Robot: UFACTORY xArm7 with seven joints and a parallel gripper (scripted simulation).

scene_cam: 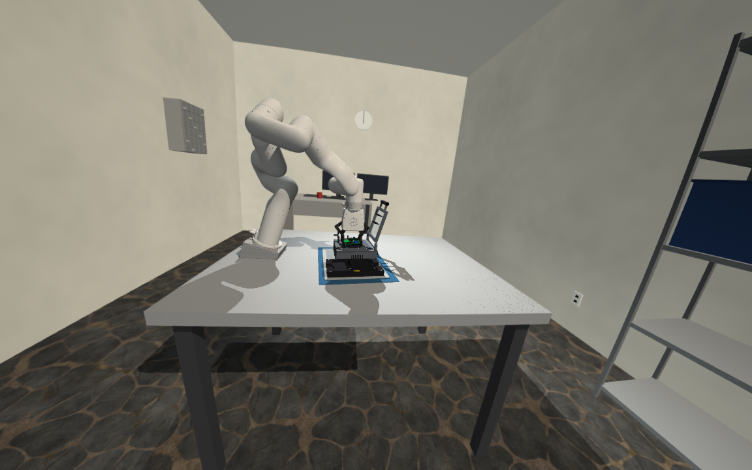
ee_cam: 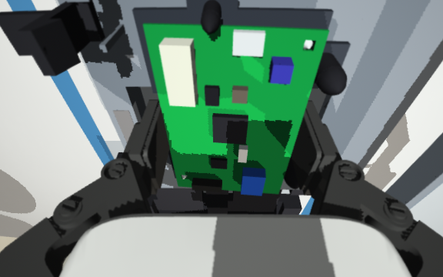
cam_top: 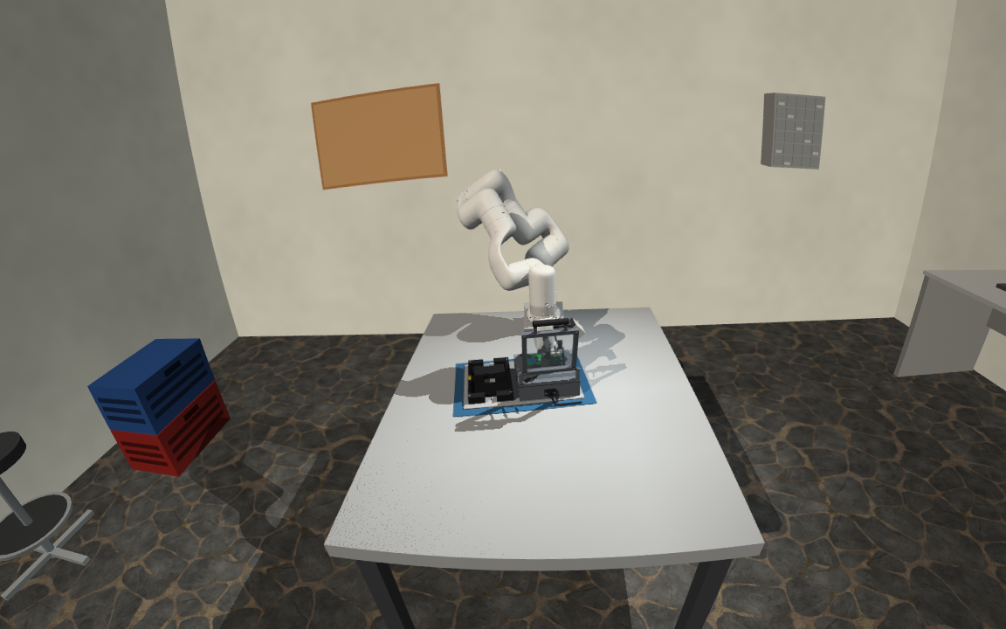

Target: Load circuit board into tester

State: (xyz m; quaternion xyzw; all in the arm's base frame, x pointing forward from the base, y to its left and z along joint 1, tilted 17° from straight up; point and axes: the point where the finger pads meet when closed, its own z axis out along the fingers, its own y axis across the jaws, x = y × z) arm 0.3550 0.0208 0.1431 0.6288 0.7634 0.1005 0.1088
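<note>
The green circuit board (ee_cam: 233, 104) lies face up on the tester's plate, in the wrist view's middle. Its white connector (ee_cam: 178, 73) is at the far end, toward the black latch hook (ee_cam: 48, 35). A pale pin shows through the board's far hole (ee_cam: 308, 45). Black posts stand against its far end (ee_cam: 211, 15) and its right long edge (ee_cam: 331, 78). My gripper (ee_cam: 229, 119) straddles the board's long edges, open, with a thin gap at each finger. The tester (cam_top: 546, 375) has its lid (cam_top: 547, 342) standing upright. The black tray (cam_top: 488, 379) lies beside it with no board in it.
Tester and tray sit on a blue mat (scene_cam: 355, 274) in the middle of the grey table. The raised lid (scene_cam: 377, 223) stands close beside my wrist. The arm's base (scene_cam: 262, 248) is at the table's far side.
</note>
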